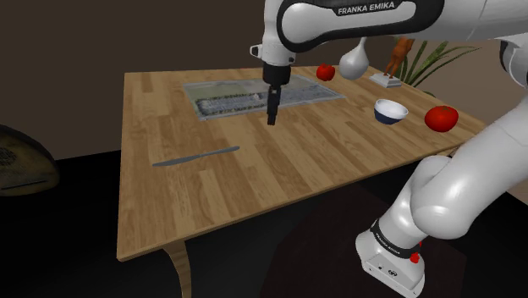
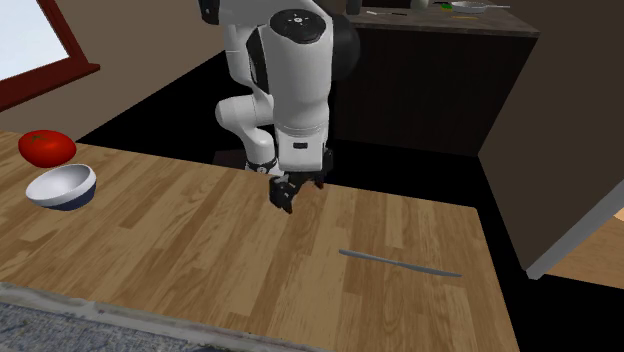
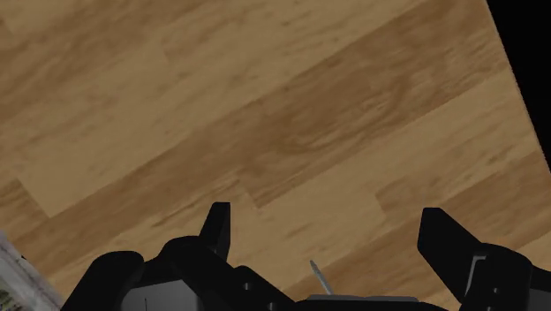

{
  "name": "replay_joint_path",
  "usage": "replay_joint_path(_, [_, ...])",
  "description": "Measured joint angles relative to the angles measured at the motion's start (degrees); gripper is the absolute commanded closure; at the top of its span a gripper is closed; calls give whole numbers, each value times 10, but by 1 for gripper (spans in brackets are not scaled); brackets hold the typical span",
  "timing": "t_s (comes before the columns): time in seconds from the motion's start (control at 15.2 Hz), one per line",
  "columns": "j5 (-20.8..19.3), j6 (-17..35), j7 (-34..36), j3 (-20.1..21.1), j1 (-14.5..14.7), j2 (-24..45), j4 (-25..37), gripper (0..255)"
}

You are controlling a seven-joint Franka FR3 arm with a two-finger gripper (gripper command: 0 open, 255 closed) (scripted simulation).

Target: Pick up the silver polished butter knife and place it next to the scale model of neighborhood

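1. The wooden bench (image 1: 338, 161) carries everything; a brown wall lies beyond its far edge in the shoulder view.
2. My white arm (image 1: 372, 17) reaches over the bench from the stand and bends down toward the planks.
3. The scale model of neighborhood (image 1: 254, 95) is a flat grey board with rows of small buildings. It lies along the far side of the bench in the shoulder view.
4. My pincer (image 1: 272, 118) hangs above the wood, pointing down, just in front of the model's near edge. In the wrist view it (image 3: 327, 219) stands wide, with planks and the butter knife's tip between the fingers and nothing clasped.
5. A white bowl (image 1: 391, 110) with a dark outside sits toward the shoulder view's right, well apart from my pincer.
6. One red tomato (image 1: 441, 118) rests just beside the bowl; another (image 1: 326, 72) sits by the model's far corner.
7. The butter knife (image 1: 196, 157) is a thin grey strip lying flat on the bench. It sits toward the shoulder view's left, well apart from the model and from my pincer. In the second exterior view it (image 2: 400, 262) lies to the right of my pincer (image 2: 284, 205).
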Motion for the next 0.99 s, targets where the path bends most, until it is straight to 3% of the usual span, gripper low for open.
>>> replay_joint_path(0.99, [-72, 63, -116, 71, 79, 255, 209, 0])
